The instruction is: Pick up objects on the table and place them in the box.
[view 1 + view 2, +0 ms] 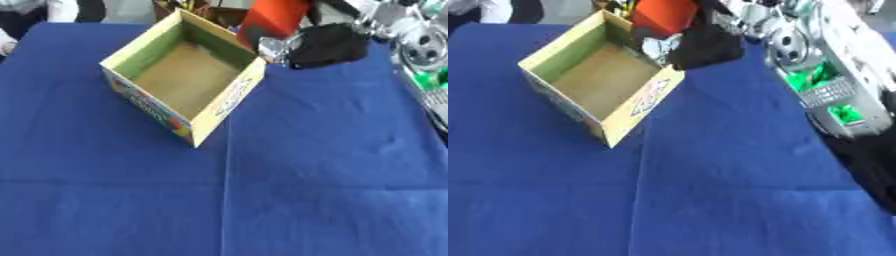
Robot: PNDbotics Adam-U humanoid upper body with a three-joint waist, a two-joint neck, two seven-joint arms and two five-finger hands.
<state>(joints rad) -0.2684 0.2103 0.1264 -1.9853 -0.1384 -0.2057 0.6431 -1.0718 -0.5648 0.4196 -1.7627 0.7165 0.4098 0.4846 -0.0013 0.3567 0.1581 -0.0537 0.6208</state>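
Box [188, 75] sits on the blue cloth [306, 190], up at about 11 o'clock from the middle of the table. It is turned so one corner points down at the robot. Its top is open. The inside walls are green and the floor is brown. I can see the whole floor, and nothing lies on it. The outside has bright pictures on it, too blurry to make out.

At 12 o'clock, just past the far right wall of the box, near its right corner, a red thing [276, 17] is held up in the air by the right hand. It looks like a block with a dark bottom end. It is above the far right wall of the box, not down inside it.

The right hand [328, 46] is black and comes in from 1 o'clock. It holds the red thing. The hand is a dark blur, so I cannot tell how far its fingers are open.

The right arm [833, 65] is silver and black with green bits. It runs down the right side of the table at 3 o'clock.

The rest of the cloth is just blue with a few folds.
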